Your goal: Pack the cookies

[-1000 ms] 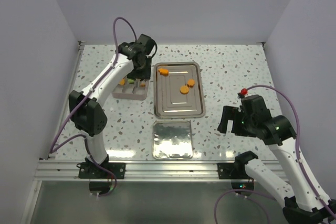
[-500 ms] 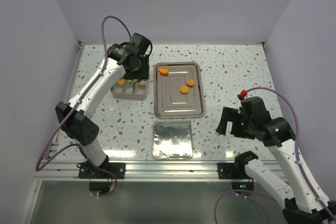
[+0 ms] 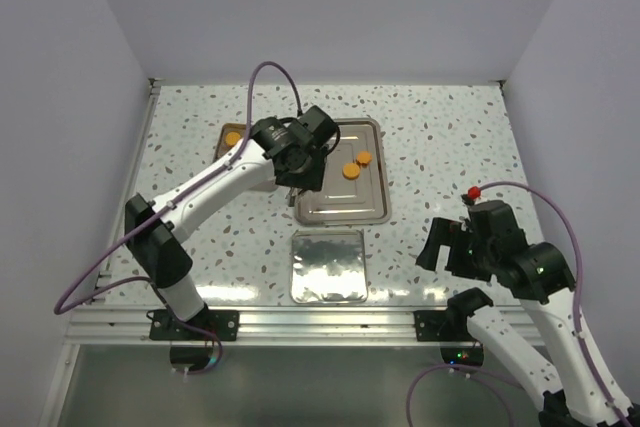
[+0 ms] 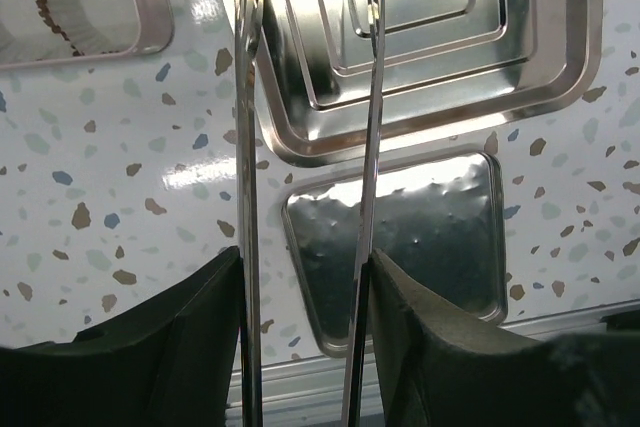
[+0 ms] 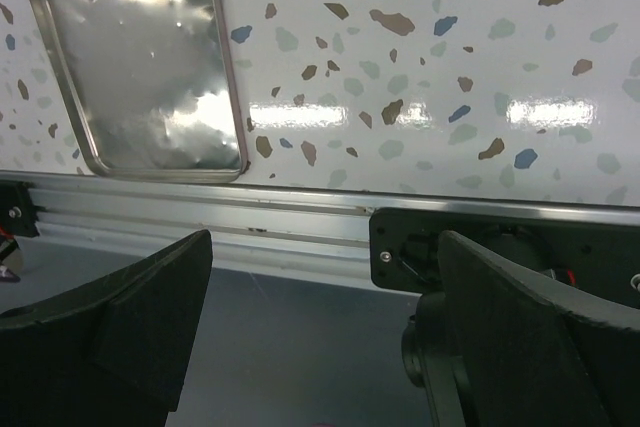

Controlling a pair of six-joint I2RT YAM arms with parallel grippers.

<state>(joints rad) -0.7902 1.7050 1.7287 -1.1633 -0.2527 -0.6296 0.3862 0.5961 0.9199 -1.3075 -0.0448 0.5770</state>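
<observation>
**Cookies on the tray, more in the box**

One flat round orange cookie [image 3: 364, 158] lies on the right half of the large rectangular stainless-steel tray [image 3: 335, 205]. A second orange cookie [image 3: 351, 171] lies just beside it, slightly nearer to me. More orange cookies sit in the small box [image 3: 220, 143] at the far left, just beside the tray. My own forearm hides most of that box from above.

My left hand [image 4: 305, 267] reaches out over the tray's left side and pinches a pair of thin steel tongs [image 4: 246, 147]. One blade lies along the inside of each finger. The blades stand apart with nothing between them, and they point out past the tray's near-left corner.

Nearer to me lies a small flat steel tray [image 3: 328, 267], shiny and slightly dimpled, a little apart from the big tray.

My right hand [image 5: 325, 287] hangs at the near right, well apart from all the cookies. Its fingers are spread wide and hold nothing.

Everything rests on a white speckled table [image 3: 440, 137] flecked with brown, grey and blue chips, and overhead light glares off it in patches. An aluminium rail [image 3: 320, 319] runs along its near edge. Plain pale walls [image 3: 330, 7] close the table in at the back and on both sides.
</observation>
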